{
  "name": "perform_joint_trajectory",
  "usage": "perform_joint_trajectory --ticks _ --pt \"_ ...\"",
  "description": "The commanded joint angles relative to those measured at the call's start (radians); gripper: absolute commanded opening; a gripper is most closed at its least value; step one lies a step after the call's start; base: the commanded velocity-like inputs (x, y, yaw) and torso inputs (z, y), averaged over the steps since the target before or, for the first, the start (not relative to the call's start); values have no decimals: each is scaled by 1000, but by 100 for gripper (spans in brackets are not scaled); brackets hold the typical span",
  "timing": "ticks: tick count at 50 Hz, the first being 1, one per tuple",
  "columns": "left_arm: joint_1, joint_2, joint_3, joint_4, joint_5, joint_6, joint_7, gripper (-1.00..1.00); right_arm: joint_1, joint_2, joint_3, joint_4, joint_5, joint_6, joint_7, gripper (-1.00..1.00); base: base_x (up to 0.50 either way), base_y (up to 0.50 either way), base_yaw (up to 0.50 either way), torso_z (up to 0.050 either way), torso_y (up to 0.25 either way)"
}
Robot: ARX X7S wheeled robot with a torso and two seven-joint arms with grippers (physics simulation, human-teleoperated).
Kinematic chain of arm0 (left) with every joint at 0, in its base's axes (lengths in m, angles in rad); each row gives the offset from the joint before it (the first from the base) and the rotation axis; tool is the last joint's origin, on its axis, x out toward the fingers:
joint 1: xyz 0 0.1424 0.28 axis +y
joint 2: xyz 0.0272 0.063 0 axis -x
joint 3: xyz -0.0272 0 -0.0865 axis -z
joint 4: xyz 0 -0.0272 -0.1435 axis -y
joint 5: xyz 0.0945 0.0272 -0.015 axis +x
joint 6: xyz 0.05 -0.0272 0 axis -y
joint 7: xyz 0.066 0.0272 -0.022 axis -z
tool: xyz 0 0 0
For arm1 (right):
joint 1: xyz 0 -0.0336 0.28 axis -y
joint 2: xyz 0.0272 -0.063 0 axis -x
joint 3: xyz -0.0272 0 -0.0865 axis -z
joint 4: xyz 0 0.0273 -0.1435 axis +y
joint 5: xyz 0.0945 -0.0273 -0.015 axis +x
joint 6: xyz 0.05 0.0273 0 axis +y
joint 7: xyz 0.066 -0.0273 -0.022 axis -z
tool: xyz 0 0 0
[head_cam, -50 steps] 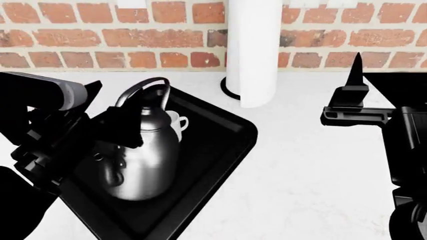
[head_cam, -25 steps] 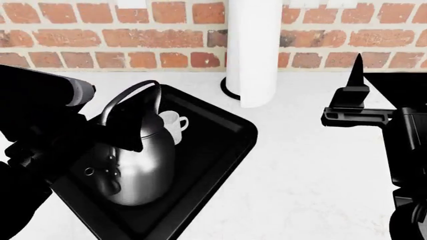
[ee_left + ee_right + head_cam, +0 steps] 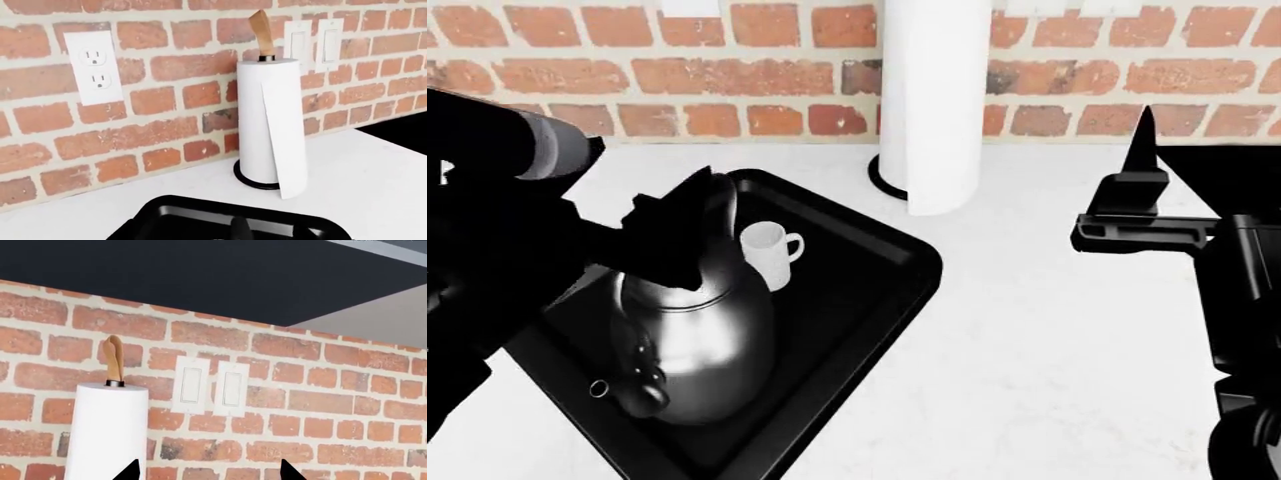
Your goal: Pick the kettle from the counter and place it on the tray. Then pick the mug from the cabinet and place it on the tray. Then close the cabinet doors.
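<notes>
The silver kettle (image 3: 694, 340) stands on the black tray (image 3: 854, 290), its spout pointing toward the near left corner. My left gripper (image 3: 694, 235) is open around the kettle's handle, which it mostly hides. The left wrist view shows mostly the brick wall above the tray rim (image 3: 200, 212). The white mug (image 3: 769, 250) stands upright on the tray just behind the kettle. My right gripper (image 3: 1141, 140) points up over the white counter (image 3: 1028, 350), far right of the tray. It is open and empty, as the right wrist view (image 3: 208, 472) shows. The cabinet doors are out of view.
A tall paper-towel roll (image 3: 932, 100) stands against the brick wall just behind the tray's far right corner. A wall outlet (image 3: 93, 67) and switches (image 3: 210, 387) are on the bricks. A black stovetop (image 3: 1228, 170) borders the counter at the right.
My left arm has swung up and left. The kettle has slid toward the tray's near left and turned, its spout now pointing forward-left. The mug shows more. The right arm is still.
</notes>
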Motion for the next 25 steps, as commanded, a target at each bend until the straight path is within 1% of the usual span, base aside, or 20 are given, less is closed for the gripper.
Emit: perform_joint_trajectory --ticks 1,4,14,18,22,25 --pt "-159 -39 17 -21 -126 12 -81 100 5 5 5 -6 11 1 5 100 0 0 0 0 0" --pt "-201 -51 20 -29 -153 18 -100 100 5 7 7 -9 14 1 6 100 0 0 0 0 0" --pt "-246 -69 -30 -8 -186 59 -104 100 4 5 6 -11 10 -1 5 100 0 0 0 0 0" --pt "-261 -64 -75 4 -185 95 -102 100 0 5 7 -12 7 -5 4 100 0 0 0 0 0" --pt "-256 -42 -145 35 -156 147 -106 100 -10 8 10 -18 1 -13 0 100 0 0 0 0 0" --pt "-232 -30 -192 97 -134 174 -125 100 -15 14 15 -29 -1 -19 1 100 0 0 0 0 0"
